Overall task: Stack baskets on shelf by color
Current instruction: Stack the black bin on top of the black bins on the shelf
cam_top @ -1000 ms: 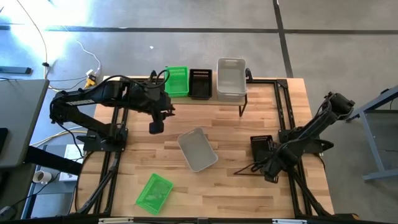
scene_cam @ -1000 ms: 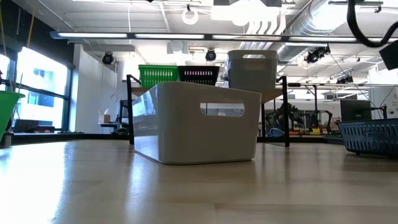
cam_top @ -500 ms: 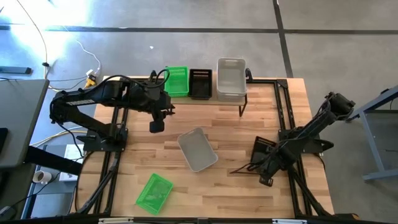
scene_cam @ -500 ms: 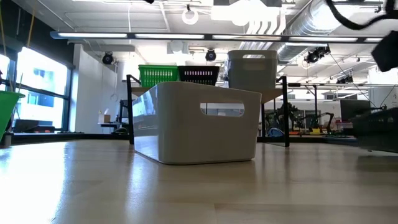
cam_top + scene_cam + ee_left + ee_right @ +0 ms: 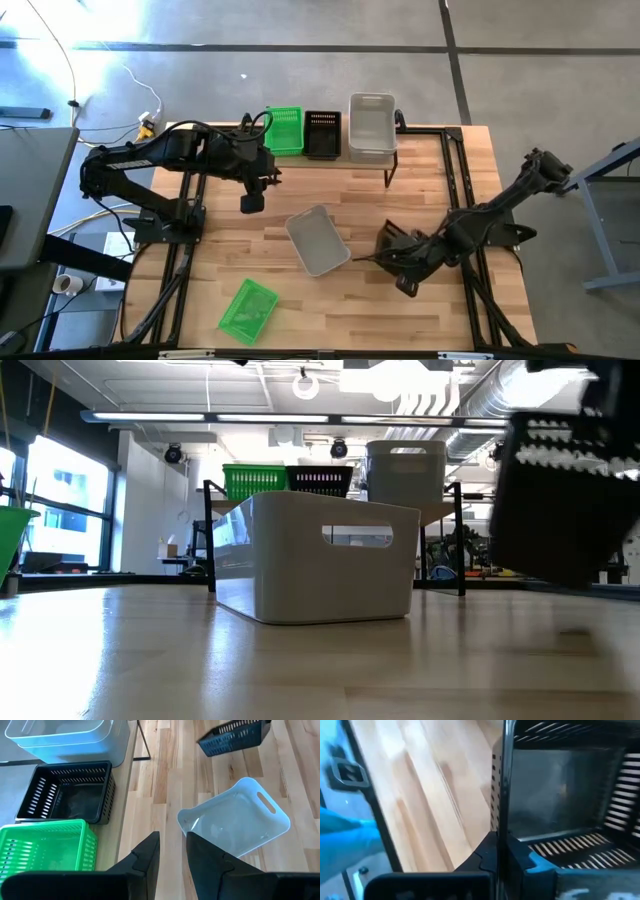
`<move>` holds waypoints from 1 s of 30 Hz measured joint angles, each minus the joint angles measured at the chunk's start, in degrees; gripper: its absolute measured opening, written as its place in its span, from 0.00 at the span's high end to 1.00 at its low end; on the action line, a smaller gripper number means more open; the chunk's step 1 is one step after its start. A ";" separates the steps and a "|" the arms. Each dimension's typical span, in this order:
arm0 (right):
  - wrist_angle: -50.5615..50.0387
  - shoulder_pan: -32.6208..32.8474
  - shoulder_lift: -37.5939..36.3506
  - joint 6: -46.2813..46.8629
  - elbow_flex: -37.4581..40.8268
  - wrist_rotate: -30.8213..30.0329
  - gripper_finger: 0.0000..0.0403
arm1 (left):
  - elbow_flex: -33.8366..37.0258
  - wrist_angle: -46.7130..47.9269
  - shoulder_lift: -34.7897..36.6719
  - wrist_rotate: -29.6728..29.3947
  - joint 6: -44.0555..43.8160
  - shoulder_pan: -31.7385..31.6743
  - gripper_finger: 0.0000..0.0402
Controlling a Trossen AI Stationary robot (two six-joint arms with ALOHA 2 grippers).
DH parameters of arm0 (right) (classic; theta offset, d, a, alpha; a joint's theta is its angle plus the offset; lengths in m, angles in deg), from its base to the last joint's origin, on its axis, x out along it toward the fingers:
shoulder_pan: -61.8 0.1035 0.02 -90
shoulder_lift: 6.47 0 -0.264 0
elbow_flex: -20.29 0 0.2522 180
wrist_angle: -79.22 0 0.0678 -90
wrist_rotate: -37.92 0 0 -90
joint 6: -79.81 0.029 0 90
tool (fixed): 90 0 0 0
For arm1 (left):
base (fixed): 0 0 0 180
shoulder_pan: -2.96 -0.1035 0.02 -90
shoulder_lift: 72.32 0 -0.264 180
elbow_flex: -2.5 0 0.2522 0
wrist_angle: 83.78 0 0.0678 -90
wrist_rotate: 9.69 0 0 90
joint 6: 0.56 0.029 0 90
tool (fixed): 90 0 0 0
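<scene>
Right gripper (image 5: 502, 852) clamped on wall of black perforated plastic basket (image 5: 400, 245), now lifted off the wooden tabletop (image 5: 300, 290) and swung inward toward the low light-wood shelf (image 5: 365, 162); carry underway. Left gripper (image 5: 172, 852) slightly parted, empty, beside shelf

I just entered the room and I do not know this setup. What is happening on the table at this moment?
The right hand is shut on the wall of a black basket and carries it above the table. The left hand waits over the table near the shelf, which holds a green basket, another black basket and a grey basket. One loose grey basket and one loose green basket lie on the table.
</scene>
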 joint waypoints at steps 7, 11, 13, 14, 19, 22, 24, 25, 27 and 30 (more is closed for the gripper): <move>-1.61 -3.75 0.00 -7.43 -7.49 -2.76 1.00 | 0.00 0.00 0.00 -0.03 -0.13 0.00 0.79; -1.62 -6.53 0.00 -12.94 -10.92 -2.78 1.00 | 0.00 0.02 0.00 -2.34 -1.59 0.00 0.79; -1.65 -8.07 0.00 -15.87 -12.34 -2.80 1.00 | 0.00 0.06 0.00 -4.63 -2.66 0.00 0.79; -1.66 -8.85 0.00 -17.31 -13.06 -2.81 1.00 | 0.00 0.07 0.00 -5.79 -2.98 0.00 0.79; -1.63 -12.97 0.00 -25.69 -16.81 -2.37 1.00 | -0.02 0.07 0.00 -9.37 -3.17 -0.13 0.79; -1.62 -15.71 0.00 -31.51 -19.55 -1.12 1.00 | -0.04 0.07 0.00 -9.94 -3.27 -0.89 0.79; -1.61 -17.66 0.00 -35.52 -21.44 -0.29 1.00 | -0.04 0.07 0.00 -10.10 -3.89 -1.67 0.79; -1.62 -18.66 0.00 -37.53 -22.36 -0.11 1.00 | -0.04 0.07 0.00 -10.10 -4.07 -2.10 0.79; -1.62 -20.52 0.00 -41.80 -24.19 0.16 1.00 | -0.04 0.07 0.00 -10.12 -4.50 -2.87 0.79; -1.60 -23.57 0.00 -48.69 -27.03 0.77 1.00 | -0.04 0.07 0.02 -10.12 -5.15 -3.83 0.79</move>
